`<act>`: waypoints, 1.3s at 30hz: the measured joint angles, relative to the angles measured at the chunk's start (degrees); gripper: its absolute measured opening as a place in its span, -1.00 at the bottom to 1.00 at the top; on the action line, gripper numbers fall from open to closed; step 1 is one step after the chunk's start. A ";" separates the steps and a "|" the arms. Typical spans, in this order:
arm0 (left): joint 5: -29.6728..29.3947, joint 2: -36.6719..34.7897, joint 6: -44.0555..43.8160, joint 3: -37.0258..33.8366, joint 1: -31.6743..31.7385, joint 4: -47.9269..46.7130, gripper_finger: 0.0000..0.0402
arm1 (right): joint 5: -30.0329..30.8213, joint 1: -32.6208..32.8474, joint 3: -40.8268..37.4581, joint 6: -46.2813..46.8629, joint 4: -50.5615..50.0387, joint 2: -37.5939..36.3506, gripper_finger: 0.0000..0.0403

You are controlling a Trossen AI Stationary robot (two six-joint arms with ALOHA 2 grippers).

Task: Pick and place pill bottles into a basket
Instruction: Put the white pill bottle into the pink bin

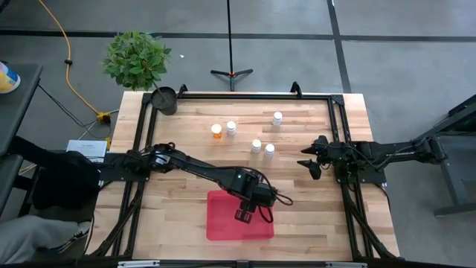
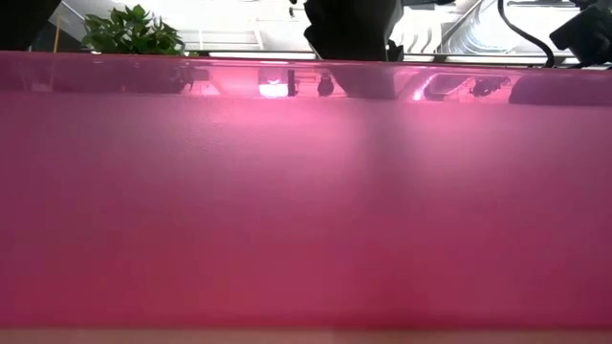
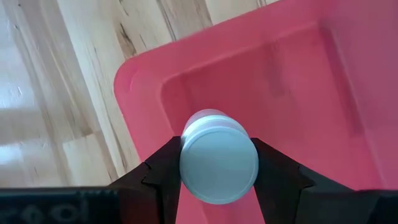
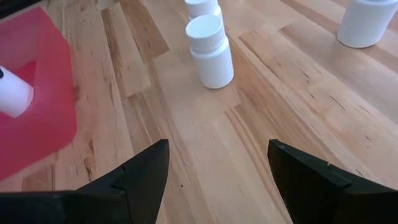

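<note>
The left tool (image 3: 217,180) is clamped on a white bottle (image 3: 219,163), held over the basket (image 3: 323,81) near a corner. The bottle's long axis points down at the basket floor, so release likely drops it inside. The right tool (image 4: 217,180) waits open over the counter (image 4: 249,143), well apart from the basket.

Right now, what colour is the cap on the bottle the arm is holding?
White, seen best in the left wrist view: the cap.

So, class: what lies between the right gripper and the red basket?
Only bare wooden table. The high view shows nothing between the open right gripper and the basket; the loose pill bottles stand farther back. The left gripper holds one bottle over the basket.
</note>
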 joint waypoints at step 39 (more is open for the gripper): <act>1.27 3.45 1.43 0.12 -0.07 1.24 0.37 | -0.28 0.00 0.00 0.90 -0.52 -0.04 0.31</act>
